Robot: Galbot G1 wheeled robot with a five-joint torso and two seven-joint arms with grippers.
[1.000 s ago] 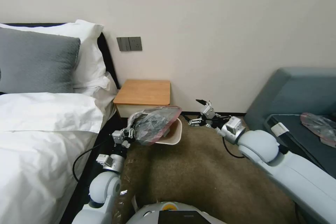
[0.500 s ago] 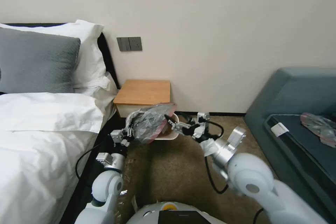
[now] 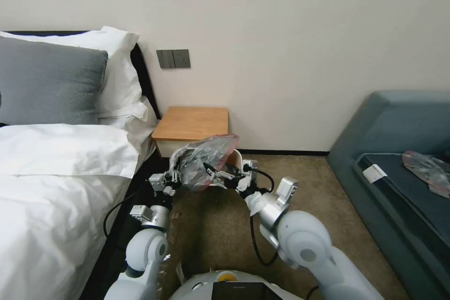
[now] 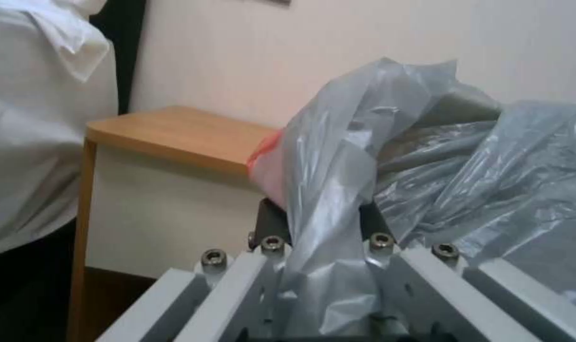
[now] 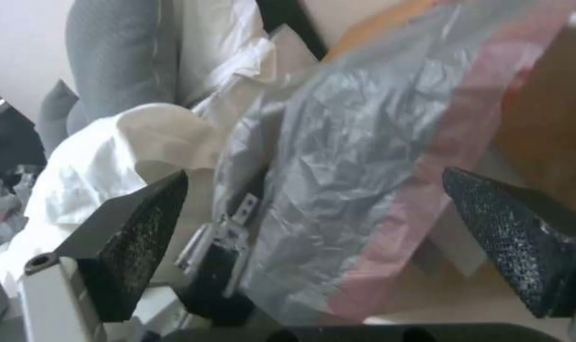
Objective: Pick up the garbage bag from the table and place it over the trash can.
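Observation:
The garbage bag (image 3: 202,161), crumpled grey film with a pink-red rim, hangs in the air in front of the table (image 3: 192,124). My left gripper (image 3: 171,179) is shut on its lower left corner; in the left wrist view the film (image 4: 389,156) is pinched between the fingers (image 4: 269,223). My right gripper (image 3: 213,172) is open at the bag's right side, and its two black pads (image 5: 142,223) stand apart on either side of the pink rim (image 5: 427,190). The trash can (image 3: 238,159) stands on the floor behind the bag, with little more than its cream rim showing.
A bed with white linen (image 3: 56,187) and pillows runs along the left, close to my left arm. A grey-blue sofa (image 3: 398,126) at the right holds another pinkish clear bag (image 3: 426,166). Brown carpet (image 3: 318,183) lies between them.
My right arm has swung left from beside the bin to the bag, so its open fingers now straddle the pink rim. The left gripper has kept its hold, nearly still.

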